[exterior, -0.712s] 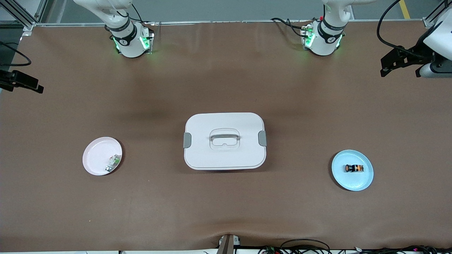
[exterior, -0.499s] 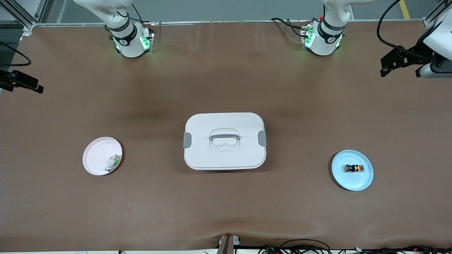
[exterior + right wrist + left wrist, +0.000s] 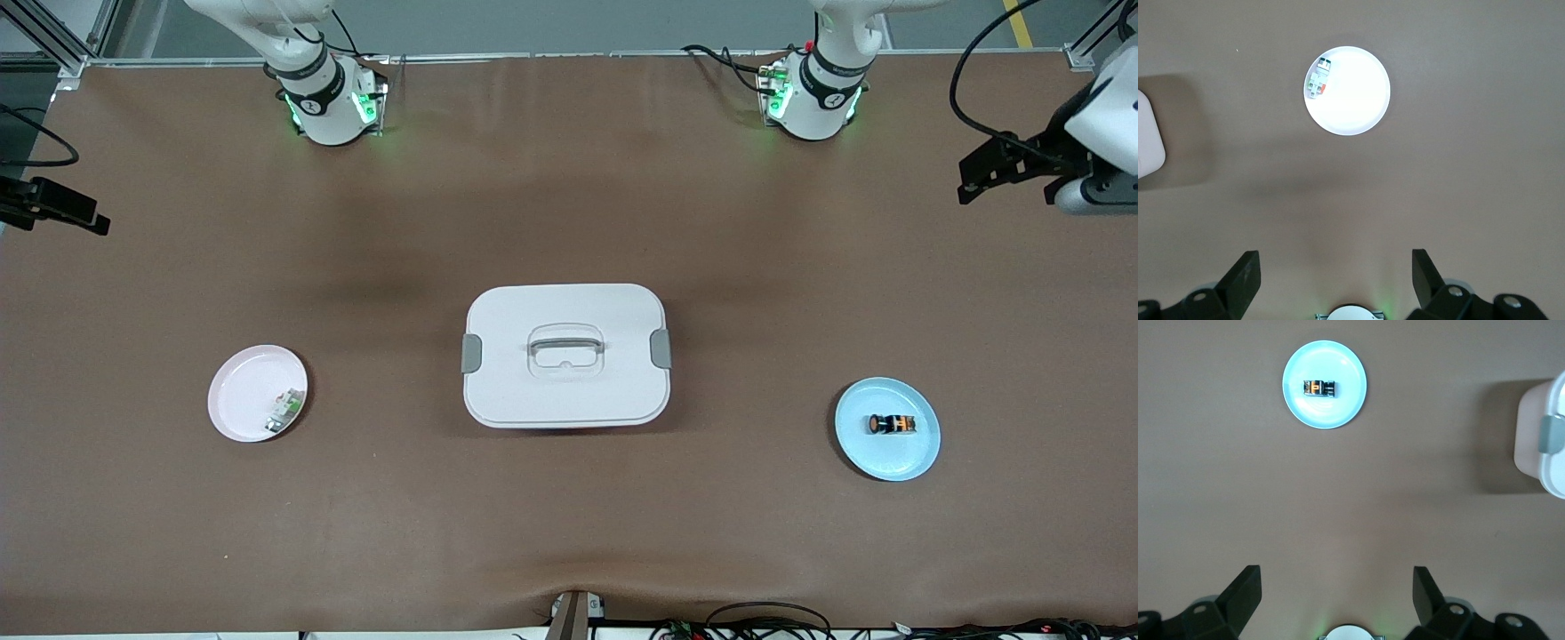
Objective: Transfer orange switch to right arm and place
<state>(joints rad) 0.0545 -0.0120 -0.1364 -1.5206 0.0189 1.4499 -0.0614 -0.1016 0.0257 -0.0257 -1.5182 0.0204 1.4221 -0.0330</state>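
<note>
table [image 3: 569,222]: matt brown covering, smooth, with a slight ripple at the edge nearest the front camera
storage box [image 3: 565,355]: white plastic with a soft sheen; grey plastic latches
blue plate [image 3: 916,453]: glossy, smooth
pink plate [image 3: 236,400]: smooth, faint sheen
orange switch [image 3: 892,424]: black plastic body, orange cap
left gripper [image 3: 1337,587]: matt black fingers
right gripper [image 3: 1336,267]: matt black fingers

Evenly lit from overhead, sharp throughout. Soft dark shadows on the brown bench [image 3: 569,533] beside the white box [image 3: 565,356]. Overexposed glare washing out the pale plate [image 3: 1347,91]. Green glow at both arm bases.
</note>
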